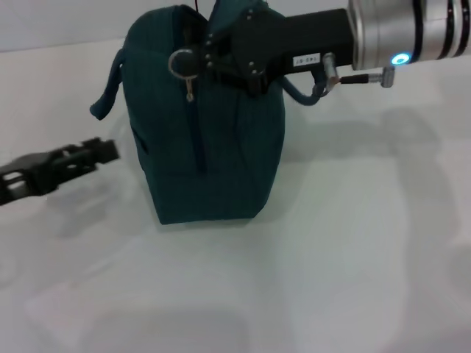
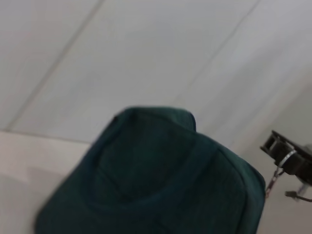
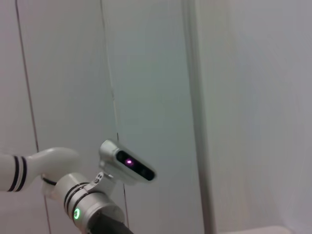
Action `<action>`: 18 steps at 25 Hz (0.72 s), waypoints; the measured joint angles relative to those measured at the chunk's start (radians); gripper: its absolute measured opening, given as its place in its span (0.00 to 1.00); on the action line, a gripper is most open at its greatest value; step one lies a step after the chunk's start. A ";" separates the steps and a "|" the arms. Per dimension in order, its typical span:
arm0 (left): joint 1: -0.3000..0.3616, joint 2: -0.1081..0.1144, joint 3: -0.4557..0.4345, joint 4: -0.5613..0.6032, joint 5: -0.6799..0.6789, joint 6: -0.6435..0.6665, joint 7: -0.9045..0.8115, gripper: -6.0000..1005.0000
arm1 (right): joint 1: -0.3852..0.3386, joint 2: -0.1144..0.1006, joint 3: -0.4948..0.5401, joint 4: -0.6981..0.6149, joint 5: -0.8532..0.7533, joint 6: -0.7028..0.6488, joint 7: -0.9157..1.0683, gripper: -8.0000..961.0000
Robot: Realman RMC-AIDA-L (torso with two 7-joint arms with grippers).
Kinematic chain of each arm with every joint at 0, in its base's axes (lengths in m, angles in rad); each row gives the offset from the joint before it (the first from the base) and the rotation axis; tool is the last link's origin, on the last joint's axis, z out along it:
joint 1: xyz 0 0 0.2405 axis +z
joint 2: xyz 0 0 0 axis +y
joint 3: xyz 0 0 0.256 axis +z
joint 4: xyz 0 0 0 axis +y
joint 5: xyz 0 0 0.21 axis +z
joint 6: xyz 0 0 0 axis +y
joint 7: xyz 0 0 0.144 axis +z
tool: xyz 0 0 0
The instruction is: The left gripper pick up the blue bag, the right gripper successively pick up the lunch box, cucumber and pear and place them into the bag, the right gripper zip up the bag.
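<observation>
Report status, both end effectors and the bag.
Right end effector at the zip pull atop the bag. Left end effector low beside bag, apart from it. Bag upright on table. Nothing in the way.

The blue bag (image 1: 210,140) stands upright on the white table (image 1: 353,265). My right gripper (image 1: 193,62) reaches across its top, fingers pinched on the zipper pull (image 1: 182,65). My left gripper (image 1: 103,151) hangs low beside the bag, apart from it.

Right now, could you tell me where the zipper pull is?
In the head view, the zipper pull hangs at the top of the upright bag, just below the right gripper; the left gripper sits apart, left of the bag.
</observation>
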 joint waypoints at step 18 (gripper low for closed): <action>-0.105 -0.007 0.183 -0.208 -0.106 -0.219 0.119 0.53 | 0.019 0.003 -0.019 0.010 0.015 0.025 -0.027 0.07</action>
